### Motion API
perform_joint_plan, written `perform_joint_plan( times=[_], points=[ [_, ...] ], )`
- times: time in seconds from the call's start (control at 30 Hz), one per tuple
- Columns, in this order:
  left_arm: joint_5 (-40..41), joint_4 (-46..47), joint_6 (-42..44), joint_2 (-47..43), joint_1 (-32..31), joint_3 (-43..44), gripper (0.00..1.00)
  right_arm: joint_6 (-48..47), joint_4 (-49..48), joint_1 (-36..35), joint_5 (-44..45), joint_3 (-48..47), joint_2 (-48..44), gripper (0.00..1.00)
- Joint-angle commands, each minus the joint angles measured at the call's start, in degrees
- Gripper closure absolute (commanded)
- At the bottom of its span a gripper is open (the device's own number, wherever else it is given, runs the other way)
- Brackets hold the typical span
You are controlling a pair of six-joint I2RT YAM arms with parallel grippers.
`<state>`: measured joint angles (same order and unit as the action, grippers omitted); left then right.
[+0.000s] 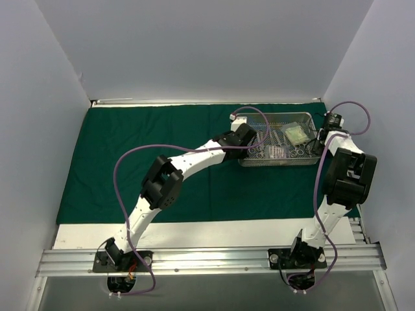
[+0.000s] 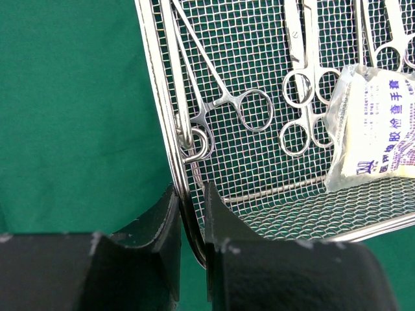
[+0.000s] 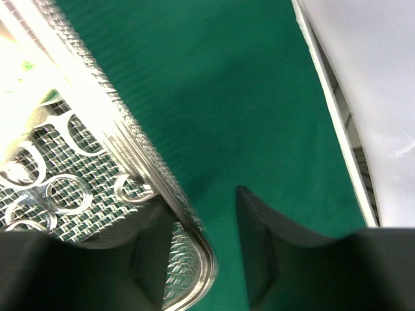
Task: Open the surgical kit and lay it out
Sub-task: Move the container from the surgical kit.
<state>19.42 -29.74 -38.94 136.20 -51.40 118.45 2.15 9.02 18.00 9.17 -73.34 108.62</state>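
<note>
The dark green cloth [image 1: 142, 162] lies spread flat on the table. The silver wire-mesh tray [image 1: 275, 163] stands on it at the back right, holding several steel scissor-handled instruments [image 2: 249, 107] and two clear packets [image 1: 298, 134] [image 1: 277, 151]. My left gripper [image 1: 249, 139] is at the tray's left end. In the left wrist view it [image 2: 191, 194] is shut on the tray's end wall [image 2: 155, 84]. My right gripper [image 1: 322, 139] is at the tray's right end. In the right wrist view it [image 3: 198, 207] is open and straddles the end wall [image 3: 139, 149], one finger inside and one outside.
White walls enclose the table at the back and both sides. The right wall [image 3: 363, 78] is close beside the tray. The cloth [image 3: 227, 84] reaches nearly to that wall. A bare white strip [image 1: 214, 233] lies between the cloth and the arm rail.
</note>
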Motion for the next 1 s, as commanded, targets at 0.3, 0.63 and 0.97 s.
perform_joint_plan(
  times=[0.3, 0.63, 0.97],
  points=[
    [-9.7, -5.0, 8.1, -0.8, -2.0, 3.1, 0.75, 3.9, -10.8, 3.1, 4.7, -3.7, -3.0, 0.37],
    [-10.4, -5.1, 8.2, -1.4, 1.5, 2.7, 0.72, 8.1, -11.2, 3.0, -0.7, -0.7, -10.4, 0.28],
    [-11.1, -5.1, 10.2, -1.3, 2.8, 3.1, 0.72, 14.9, -10.3, 2.4, -7.1, 2.7, -18.1, 0.18]
  ],
)
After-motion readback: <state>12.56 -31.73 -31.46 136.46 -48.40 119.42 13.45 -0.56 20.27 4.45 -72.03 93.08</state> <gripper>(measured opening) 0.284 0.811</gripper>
